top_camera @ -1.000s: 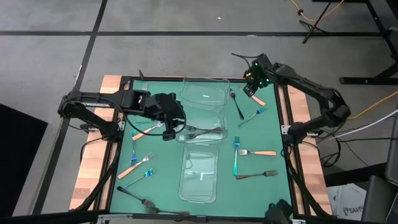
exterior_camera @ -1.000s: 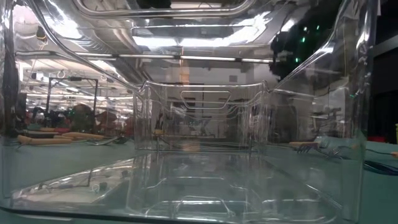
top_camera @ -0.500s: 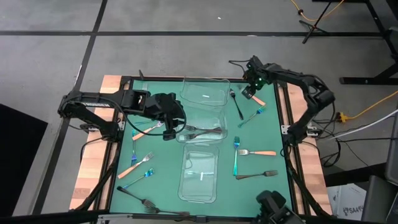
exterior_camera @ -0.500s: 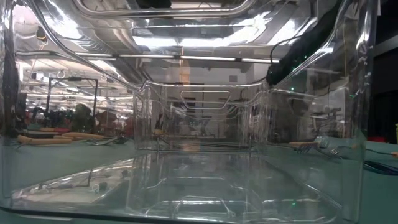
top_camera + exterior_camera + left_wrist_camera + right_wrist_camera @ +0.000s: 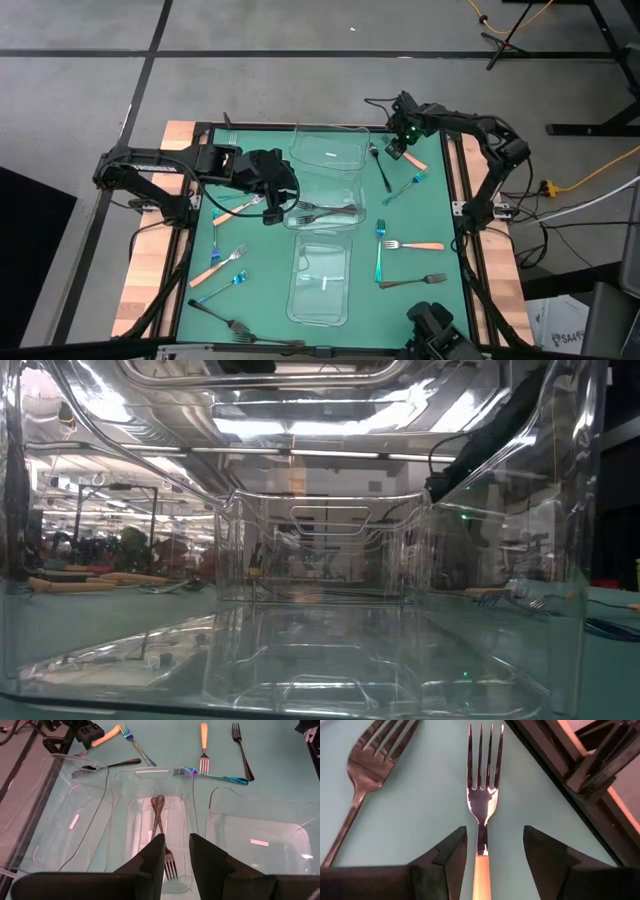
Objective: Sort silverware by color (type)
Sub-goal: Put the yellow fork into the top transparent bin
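Orange fork (image 5: 482, 815): it is lying flat on the green table (image 5: 440, 200), near the far right corner. Its prongs are shiny silver and its handle is pale orange. It is lying straight between the fingers, so I think it is being lined up for a grab.

Right gripper (image 5: 398, 147): it is hanging right over that fork. Its two fingers are standing partly open, one on each side of the handle. It is not holding anything yet.

Dark fork next to it (image 5: 367, 775): it is lying just beside the orange fork. It is all grey metal, with no color on the handle.

Middle bin (image 5: 157, 827): it is holding two dark forks (image 5: 159, 827) lying together. I think this bin is the home for the dark ones.

Left gripper (image 5: 176, 851): it is hovering over the middle bin, above the dark forks. Its fingers are standing a little apart and holding nothing.

Far bin (image 5: 327, 150) and near bin (image 5: 322, 283): both are looking empty of forks. I think they are waiting for the other two kinds.

Other forks: orange (image 5: 423, 245), dark (image 5: 412, 282) and shiny blue (image 5: 380, 252) ones are lying all around the bins on the table.
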Motion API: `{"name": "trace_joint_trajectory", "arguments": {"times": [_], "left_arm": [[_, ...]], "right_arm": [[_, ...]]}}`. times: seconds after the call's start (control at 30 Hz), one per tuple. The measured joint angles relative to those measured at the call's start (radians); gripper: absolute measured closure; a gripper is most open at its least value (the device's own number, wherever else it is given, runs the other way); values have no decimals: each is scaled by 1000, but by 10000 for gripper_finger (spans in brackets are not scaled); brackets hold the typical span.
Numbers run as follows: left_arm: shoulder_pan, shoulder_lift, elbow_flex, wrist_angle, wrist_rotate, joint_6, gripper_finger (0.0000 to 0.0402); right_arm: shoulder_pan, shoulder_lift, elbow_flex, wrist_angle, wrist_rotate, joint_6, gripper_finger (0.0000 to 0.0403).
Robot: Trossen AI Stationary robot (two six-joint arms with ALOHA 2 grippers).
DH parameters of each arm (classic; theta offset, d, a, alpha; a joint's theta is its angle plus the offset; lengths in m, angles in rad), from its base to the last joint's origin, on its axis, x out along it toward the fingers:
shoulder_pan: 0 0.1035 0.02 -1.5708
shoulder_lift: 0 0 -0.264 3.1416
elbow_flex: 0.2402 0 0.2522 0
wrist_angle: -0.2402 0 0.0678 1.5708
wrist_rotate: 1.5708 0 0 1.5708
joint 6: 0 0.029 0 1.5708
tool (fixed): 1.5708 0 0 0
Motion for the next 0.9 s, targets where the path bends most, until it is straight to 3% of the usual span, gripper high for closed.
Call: {"name": "trace_joint_trajectory", "arguments": {"times": [0.37, 0.9], "left_arm": [[0, 0, 0, 0, 0, 0, 318], [0, 0, 0, 0, 0, 0, 318]], "right_arm": [[0, 58, 3, -1, 6, -1, 226], [1, 60, 2, -1, -5, -1, 369]]}}
